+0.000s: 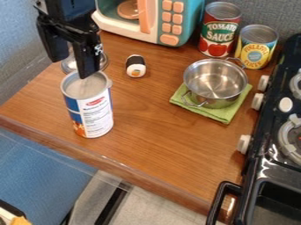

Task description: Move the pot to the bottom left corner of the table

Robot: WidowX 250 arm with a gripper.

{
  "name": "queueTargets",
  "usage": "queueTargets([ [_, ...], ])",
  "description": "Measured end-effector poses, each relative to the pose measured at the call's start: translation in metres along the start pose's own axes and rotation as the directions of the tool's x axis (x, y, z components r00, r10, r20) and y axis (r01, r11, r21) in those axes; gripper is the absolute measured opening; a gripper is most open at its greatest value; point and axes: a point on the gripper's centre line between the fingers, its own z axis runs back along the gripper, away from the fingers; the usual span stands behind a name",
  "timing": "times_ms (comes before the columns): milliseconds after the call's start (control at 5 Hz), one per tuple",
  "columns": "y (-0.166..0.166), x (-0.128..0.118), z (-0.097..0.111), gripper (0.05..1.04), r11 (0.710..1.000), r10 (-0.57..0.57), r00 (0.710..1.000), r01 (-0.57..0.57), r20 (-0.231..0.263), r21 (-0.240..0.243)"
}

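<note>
My gripper (72, 68) hangs at the upper left of the camera view, open, its two fingers apart just over the rim of a tall can. Nothing is held between them. The silver pot (215, 82) stands upright at the right part of the wooden table (159, 132), well to the right of the gripper. It rests on a folded green cloth (227, 115), with one wire handle toward the front left and another at the back right. Its inside holds nothing.
The tall can (94, 114) stands at the table's left. Behind it are a shiny metal item (69, 65) and a small black-and-white roll (136, 66). A toy microwave (154, 19), a tomato can (220, 30) and a pineapple can (257, 46) line the back; a stove (267, 165) borders the right.
</note>
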Motion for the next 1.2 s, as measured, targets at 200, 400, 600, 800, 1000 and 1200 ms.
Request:
queueTargets([
  [200, -0.001, 0.0, -0.005, 1.0, 1.0, 0.007, 1.0, -0.008, -0.019, -0.016],
  [400, -0.022, 0.033, -0.013, 1.0, 0.999, -0.029, 1.0, 0.029, -0.003, -0.033],
  [600, -0.052, 0.073, -0.022, 1.0, 0.997, -0.068, 0.997, 0.067, -0.039, -0.032],
  [800, -0.076, 0.12, -0.034, 1.0, 0.997, -0.079, 0.996, 0.079, -0.029, -0.017],
  [1000, -0.085, 0.152, -0.045, 1.0, 0.999, -0.04, 0.999, 0.04, 0.001, 0.0],
  [1200, -0.086, 0.168, -0.059, 1.0, 1.0, 0.011, 1.0, -0.011, 0.014, -0.001],
])
